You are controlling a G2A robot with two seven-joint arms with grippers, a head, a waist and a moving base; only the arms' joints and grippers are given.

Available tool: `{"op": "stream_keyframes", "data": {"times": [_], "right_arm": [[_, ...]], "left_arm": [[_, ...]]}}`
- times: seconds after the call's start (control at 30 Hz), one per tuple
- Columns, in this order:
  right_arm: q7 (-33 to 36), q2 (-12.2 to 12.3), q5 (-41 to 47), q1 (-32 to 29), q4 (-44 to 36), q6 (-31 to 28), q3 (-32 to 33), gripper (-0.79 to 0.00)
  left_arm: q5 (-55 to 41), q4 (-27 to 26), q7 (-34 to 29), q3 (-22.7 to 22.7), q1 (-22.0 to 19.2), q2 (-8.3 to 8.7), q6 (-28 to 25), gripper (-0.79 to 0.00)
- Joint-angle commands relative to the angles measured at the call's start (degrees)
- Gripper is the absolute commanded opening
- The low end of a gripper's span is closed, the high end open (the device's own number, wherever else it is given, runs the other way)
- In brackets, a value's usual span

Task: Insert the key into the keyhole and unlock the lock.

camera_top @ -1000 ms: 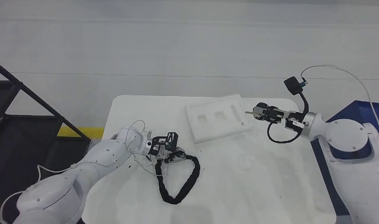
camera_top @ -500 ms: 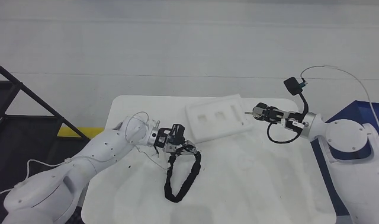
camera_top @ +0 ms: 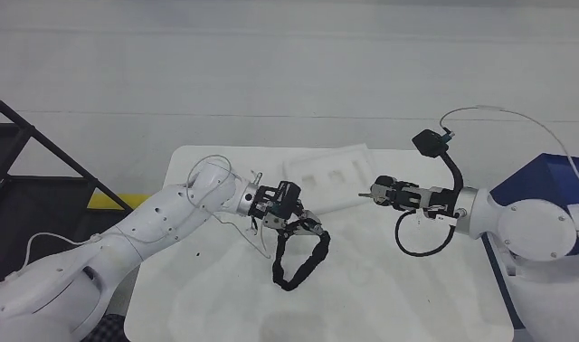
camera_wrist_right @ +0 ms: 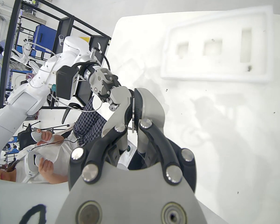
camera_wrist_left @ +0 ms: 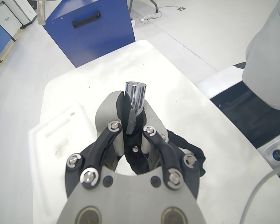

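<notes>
Left tool [camera_wrist_left: 133,111]: I have it clamped on the lock [camera_wrist_left: 135,94], chrome end raised ahead of the tool and off the surface [camera_wrist_left: 177,94], so the key can reach it; the chain [camera_wrist_left: 191,151] hangs beneath.
Right tool [camera_top: 372,195]: it pinches the key [camera_wrist_left: 40,12] blade-forward, well apart from the lock.
Next, I judge: line the blade up with the chrome end.

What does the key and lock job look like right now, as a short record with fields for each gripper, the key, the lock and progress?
left gripper: fingers shut on the lock, held above the table
lock: chrome cylinder juts out past the fingers; its black-sleeved loop hangs below
right gripper: fingers shut on the key
key: blade juts from the fingers, roughly toward the lock, clearly apart from it
foam tray: on the table's far side, behind both grippers
progress: key not yet in the keyhole
</notes>
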Motion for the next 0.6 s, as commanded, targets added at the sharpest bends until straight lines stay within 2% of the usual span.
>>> {"op": "stream_keyframes", "data": {"times": [0.0, 0.27, 0.57], "right_arm": [[0.52, 0.17, 0.38, -0.58, -1.71, 0.77, 0.86, -0.785], [0.93, 0.54, 1.91, -2.24, -4.65, 2.36, 3.3, -0.785], [0.93, 0.54, 1.91, -2.24, -4.65, 2.36, 3.3, -0.785]], "left_arm": [[-2.39, -0.39, -0.85, 0.85, -0.94, -0.43, 0.0, -0.785], [-9.62, -0.02, -1.52, 3.46, -3.99, -3.12, 0.0, -0.785], [-9.8, 0.05, -1.35, 3.54, -4.05, -3.24, 0.0, -0.785]]}}
